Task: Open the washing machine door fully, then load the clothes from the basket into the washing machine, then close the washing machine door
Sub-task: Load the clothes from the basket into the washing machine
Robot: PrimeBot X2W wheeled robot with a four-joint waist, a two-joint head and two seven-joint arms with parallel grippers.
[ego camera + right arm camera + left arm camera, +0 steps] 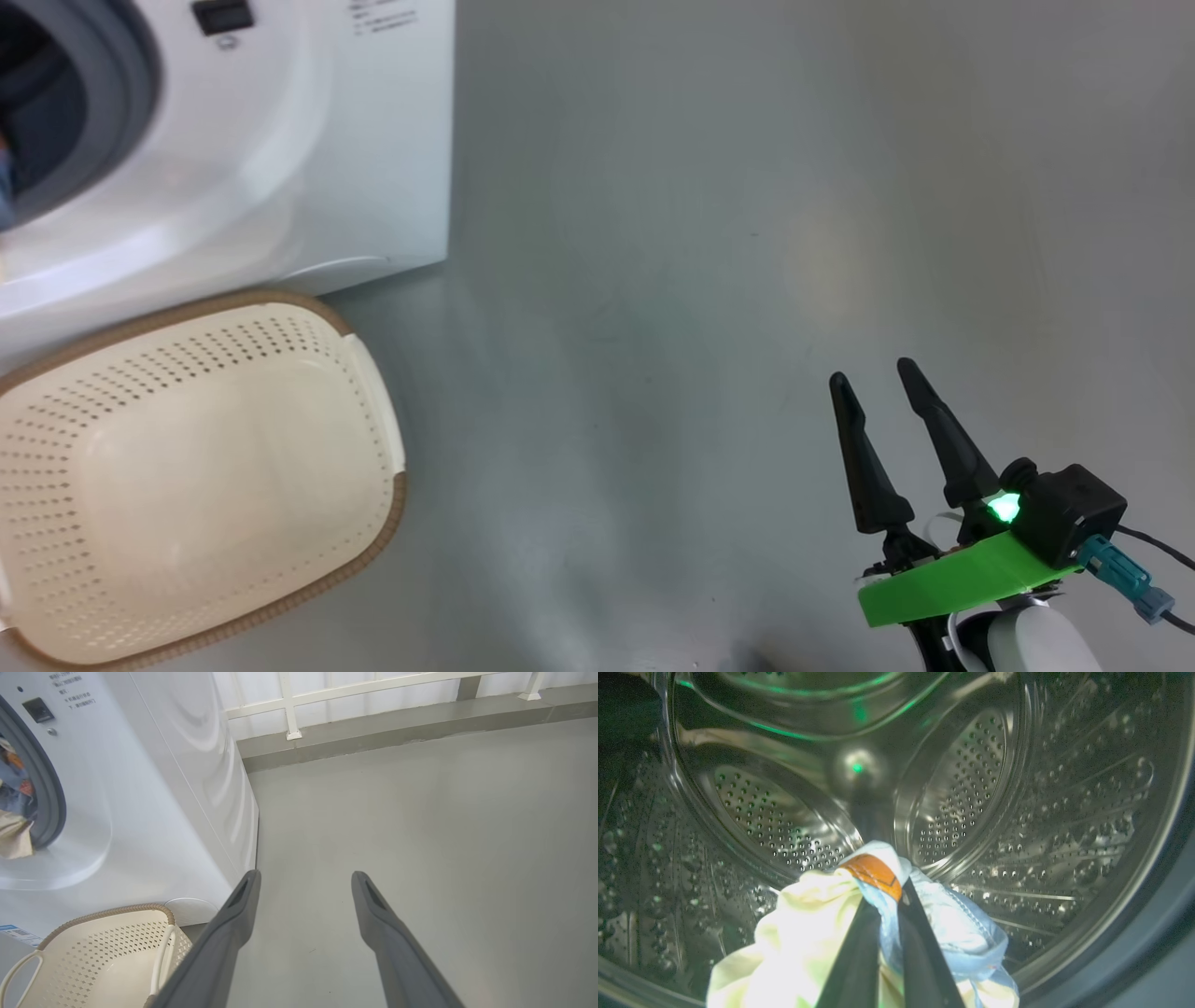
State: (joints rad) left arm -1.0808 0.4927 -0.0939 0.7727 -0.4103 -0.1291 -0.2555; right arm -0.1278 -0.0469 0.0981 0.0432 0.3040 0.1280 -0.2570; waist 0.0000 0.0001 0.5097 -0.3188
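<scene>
Left tool [893, 895] clamped on limp cream-and-blue cloth garments [808, 924] (likely light; bunched fold grips best) inside perforated steel drum [1017, 788]; right tool [873, 371] apart.

Creams and whites, mostly
Cream perforated plastic basket [215, 467], brown rim, beside white boxy washing machine [308, 159]; soft pale-blue-and-orange clothes [957, 924] inside.

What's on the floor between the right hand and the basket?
Bare grey floor; in the head view, nothing lies between the right hand and the basket.
</scene>
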